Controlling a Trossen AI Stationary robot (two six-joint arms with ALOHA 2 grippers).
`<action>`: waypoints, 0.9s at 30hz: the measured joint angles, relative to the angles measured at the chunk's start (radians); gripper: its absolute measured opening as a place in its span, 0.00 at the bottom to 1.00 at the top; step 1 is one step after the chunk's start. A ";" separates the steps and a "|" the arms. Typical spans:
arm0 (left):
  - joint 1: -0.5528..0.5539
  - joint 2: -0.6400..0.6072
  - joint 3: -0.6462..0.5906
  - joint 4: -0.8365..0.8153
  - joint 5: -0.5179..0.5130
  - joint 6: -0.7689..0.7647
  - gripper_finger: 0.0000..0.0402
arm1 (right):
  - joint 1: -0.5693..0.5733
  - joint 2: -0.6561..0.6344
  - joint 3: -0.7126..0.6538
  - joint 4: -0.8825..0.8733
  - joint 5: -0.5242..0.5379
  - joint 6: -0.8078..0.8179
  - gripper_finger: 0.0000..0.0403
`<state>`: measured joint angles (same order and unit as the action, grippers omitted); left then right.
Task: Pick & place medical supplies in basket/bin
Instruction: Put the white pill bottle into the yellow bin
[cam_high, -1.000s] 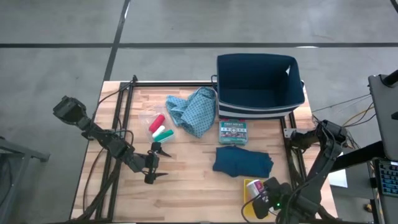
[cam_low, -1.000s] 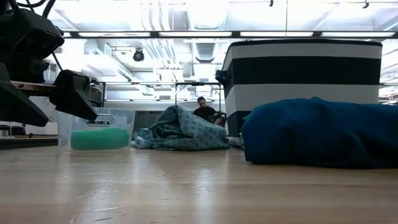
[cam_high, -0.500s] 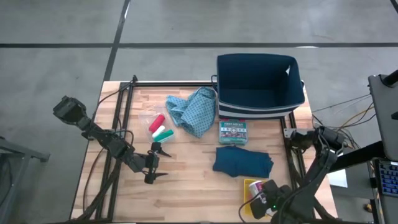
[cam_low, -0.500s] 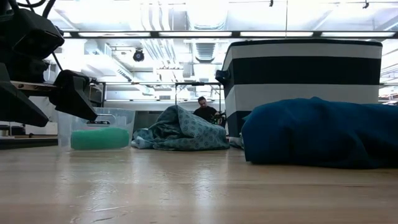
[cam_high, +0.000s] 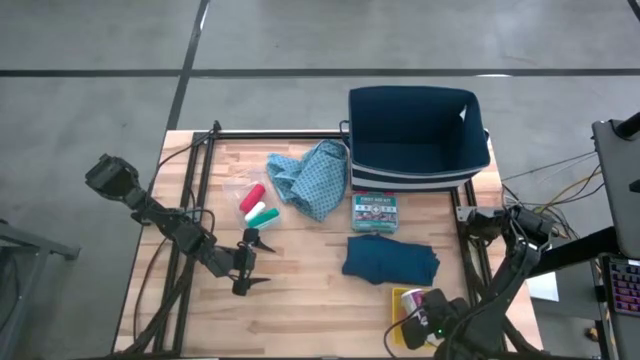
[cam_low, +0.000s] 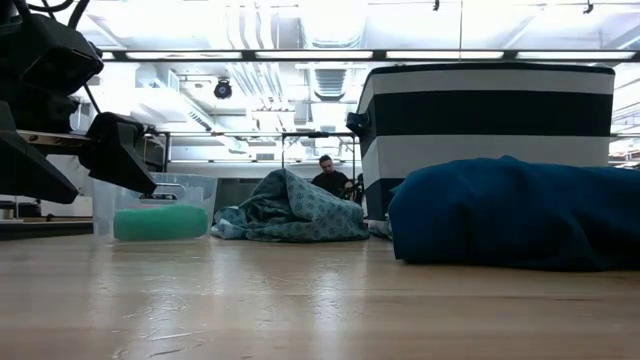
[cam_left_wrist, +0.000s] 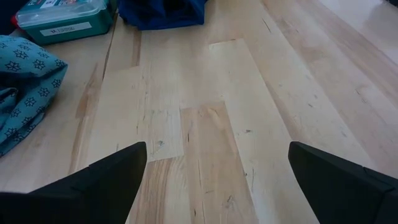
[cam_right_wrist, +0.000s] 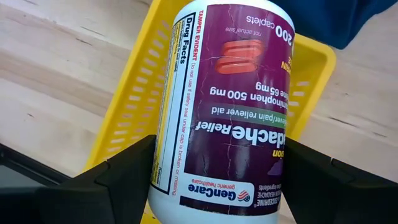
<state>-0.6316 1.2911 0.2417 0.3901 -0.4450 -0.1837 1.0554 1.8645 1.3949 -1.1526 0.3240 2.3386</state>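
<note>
My right gripper (cam_right_wrist: 214, 171) is shut on the white pill bottle (cam_right_wrist: 230, 93) with a purple label, over a yellow basket (cam_right_wrist: 134, 93) near the table's near right corner (cam_high: 405, 300). My left gripper (cam_high: 252, 268) hangs open over bare wood at the table's left, near the red, white and green cylinders (cam_high: 258, 206), which lie side by side. The light-blue patterned cloth (cam_high: 312, 176) lies crumpled to the left of the dark blue bin (cam_high: 415, 135). The dark teal folded cloth (cam_high: 390, 258) lies flat near the table's middle. My right gripper pinches the pill bottle between its two fingers (cam_right_wrist: 124, 177), one on each side of the body (cam_right_wrist: 171, 155) at the end nearest the wrist. The bottle points away along the fingers, over the yellow basket. Whether it touches the basket, I cannot tell.
A flat box with a green lid (cam_high: 375, 210) lies between the bin and the teal cloth. Black rails run along the table's left (cam_high: 190, 200) and right sides. Bare wood shows ahead of the left gripper (cam_left_wrist: 205, 124). A person shows far off in the room (cam_low: 325, 172).
The right arm has shifted a little toward the table's near edge, with the bottle still between its fingers.
</note>
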 joint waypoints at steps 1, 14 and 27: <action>0.000 0.000 0.000 0.000 0.000 0.000 0.99 | -0.004 0.000 0.000 0.000 0.000 0.000 0.72; 0.000 0.000 0.000 0.000 0.000 0.000 0.99 | -0.015 -0.001 0.000 -0.003 0.005 0.000 0.78; 0.000 0.000 0.000 0.000 0.000 0.000 0.99 | -0.016 -0.002 0.000 -0.005 0.005 0.000 0.89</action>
<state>-0.6315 1.2911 0.2417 0.3901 -0.4450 -0.1841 1.0397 1.8626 1.3949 -1.1572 0.3290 2.3383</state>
